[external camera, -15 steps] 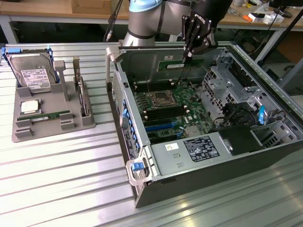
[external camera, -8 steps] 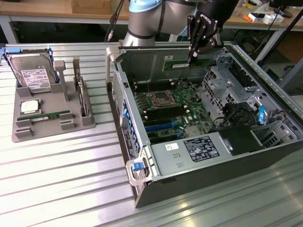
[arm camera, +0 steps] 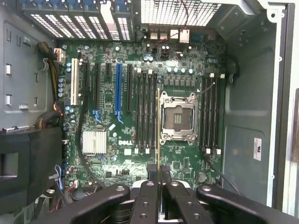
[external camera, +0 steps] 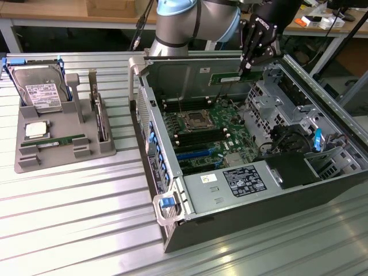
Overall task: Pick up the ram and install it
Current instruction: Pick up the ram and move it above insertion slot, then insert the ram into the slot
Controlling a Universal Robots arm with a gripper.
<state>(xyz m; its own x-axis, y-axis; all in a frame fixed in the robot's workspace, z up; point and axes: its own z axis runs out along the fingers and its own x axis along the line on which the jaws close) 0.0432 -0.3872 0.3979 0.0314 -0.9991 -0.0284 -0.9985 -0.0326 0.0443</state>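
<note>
Up above the open computer case [external camera: 241,230], the gripper [external camera: 245,66] pinches the ram [external camera: 225,77] tight; the stick is held on edge, pointing to the exterior view's left; another stick [external camera: 60,141] rests on the grey tray [external camera: 106,152]. Wrist view: the ram [arm camera: 159,135] shows edge-on, lying the same way as the black memory slots [arm camera: 147,112] beside the CPU socket [arm camera: 177,116]; the motherboard [arm camera: 135,163] says DELL.

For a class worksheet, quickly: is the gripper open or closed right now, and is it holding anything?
Gripper: closed, holding the ram above the open computer case.
</note>
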